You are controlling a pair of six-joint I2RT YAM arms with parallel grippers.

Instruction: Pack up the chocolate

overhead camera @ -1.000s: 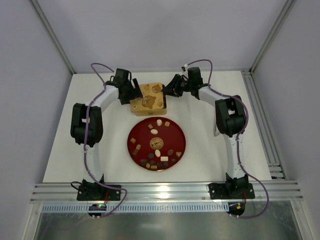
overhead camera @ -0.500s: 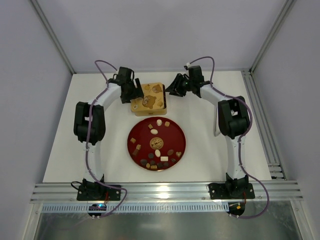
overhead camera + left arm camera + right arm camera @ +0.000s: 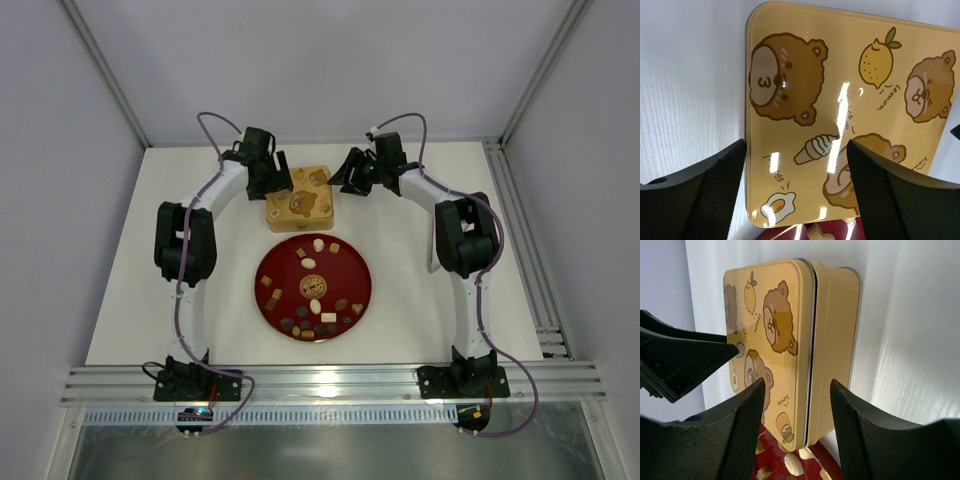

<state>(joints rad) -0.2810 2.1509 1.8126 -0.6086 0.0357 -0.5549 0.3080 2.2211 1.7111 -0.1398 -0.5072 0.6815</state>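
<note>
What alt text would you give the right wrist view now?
A closed yellow tin printed with bears and a lemon sits beyond the open right tool. The left tool shows at the left edge; chocolate on a red plate peeks in below.

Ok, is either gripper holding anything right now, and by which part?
Nothing is held. The left gripper and the right gripper are both open beside the closed gold tin, clamped on nothing.

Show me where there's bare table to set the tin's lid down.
Bare table lies between the red plate and the right arm, and between it and the left arm. Crowded: the tin, left fingers and right fingers beside it.
</note>
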